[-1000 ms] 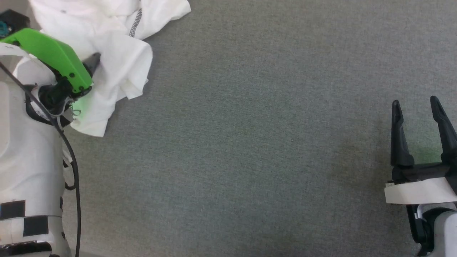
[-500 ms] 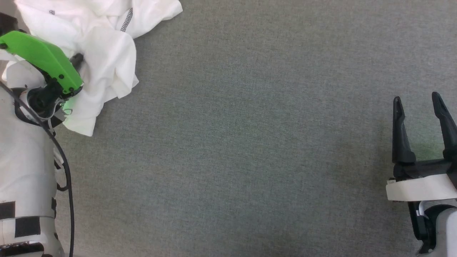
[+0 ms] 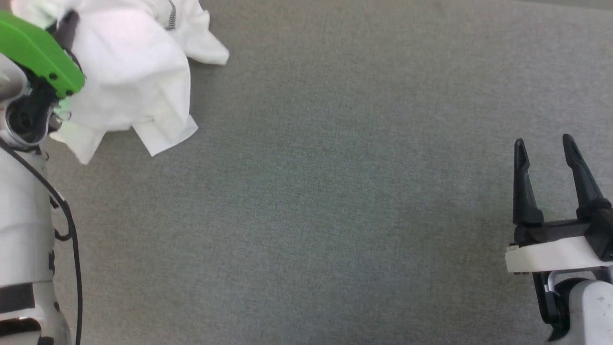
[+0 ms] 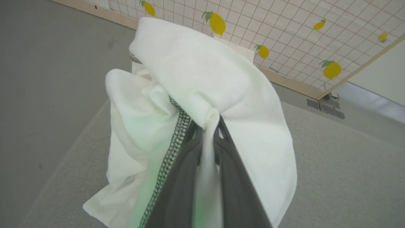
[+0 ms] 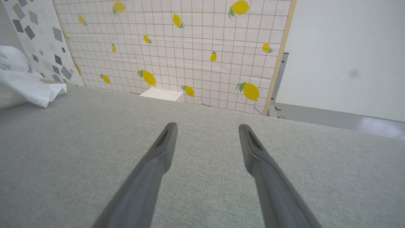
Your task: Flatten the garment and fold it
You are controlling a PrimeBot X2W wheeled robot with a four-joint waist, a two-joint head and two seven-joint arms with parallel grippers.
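Garment (image 3: 129, 72): white, bunched, at the far left of the grey surface (image 3: 335, 191), partly lifted.
Left wrist view gives the grip: a fold pinched between the fingers of my left gripper (image 4: 207, 124), nearly together, with the zigzag seam (image 4: 172, 148) hanging beside them.
Head view: that gripper sits mostly behind its green cover (image 3: 36, 52), and the top edge cuts off the garment. Sleeves and collar cannot be made out.
My right gripper (image 3: 543, 143): fingers wide apart, empty, well apart from the garment, well above the surface.
Right wrist view adds a lemon-print panel (image 5: 190, 47) and a white box (image 5: 161, 94).
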